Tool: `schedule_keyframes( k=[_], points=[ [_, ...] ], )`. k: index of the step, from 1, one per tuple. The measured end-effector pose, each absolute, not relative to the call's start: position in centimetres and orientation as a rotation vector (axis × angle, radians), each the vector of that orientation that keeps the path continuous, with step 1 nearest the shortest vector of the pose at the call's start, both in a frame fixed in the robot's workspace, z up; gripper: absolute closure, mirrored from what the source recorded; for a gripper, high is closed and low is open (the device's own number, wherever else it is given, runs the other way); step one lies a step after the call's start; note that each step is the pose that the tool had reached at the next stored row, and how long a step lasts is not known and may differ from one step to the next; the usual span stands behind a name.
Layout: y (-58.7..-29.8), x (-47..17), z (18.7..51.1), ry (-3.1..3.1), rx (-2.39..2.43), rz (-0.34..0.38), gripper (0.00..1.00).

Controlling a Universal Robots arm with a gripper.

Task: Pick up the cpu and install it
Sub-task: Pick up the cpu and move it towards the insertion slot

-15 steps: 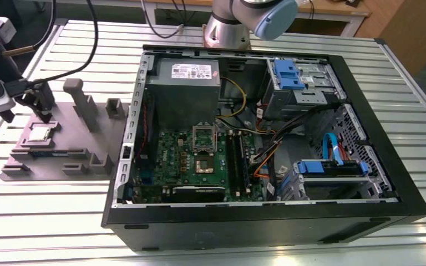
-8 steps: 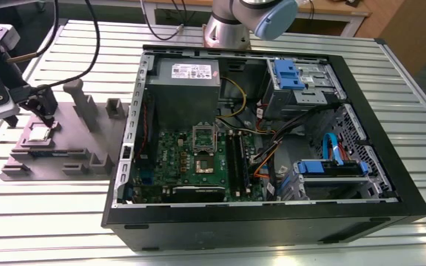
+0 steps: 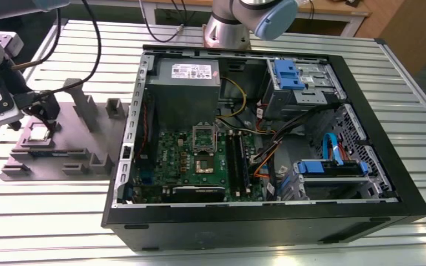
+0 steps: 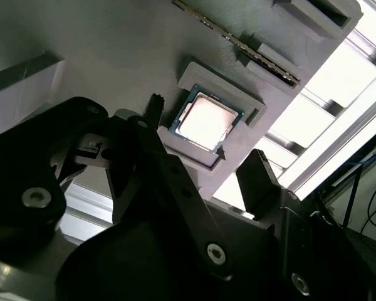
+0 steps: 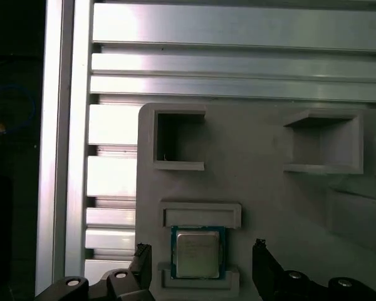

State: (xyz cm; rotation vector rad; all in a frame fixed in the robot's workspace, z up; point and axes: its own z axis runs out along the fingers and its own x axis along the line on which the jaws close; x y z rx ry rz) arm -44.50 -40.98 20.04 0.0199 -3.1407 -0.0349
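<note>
Beneath wide-spread jaws, the cpu (image 5: 197,253) lies untouched, side edges free.

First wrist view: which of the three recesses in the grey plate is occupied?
The one nearest the gripper: the cpu lies flat in it, between the open fingers. The two square pockets beyond it are empty.

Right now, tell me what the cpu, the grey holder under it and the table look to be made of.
The cpu: metal lid, likely plated, with a bright sheen; its greenish rim suggests circuit board.
The grey holder: matte, uniform grey, probably plastic, perhaps printed.
The table: ribbed silver slats with glare, likely aluminium profile.
</note>
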Motion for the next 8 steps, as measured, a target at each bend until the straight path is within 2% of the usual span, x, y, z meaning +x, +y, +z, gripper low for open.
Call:
schedule_keyframes(
  k=[8],
  points=[
    [-40.91,-44.71,19.26,-3.141,0.02,-0.039,0.26]
  ],
)
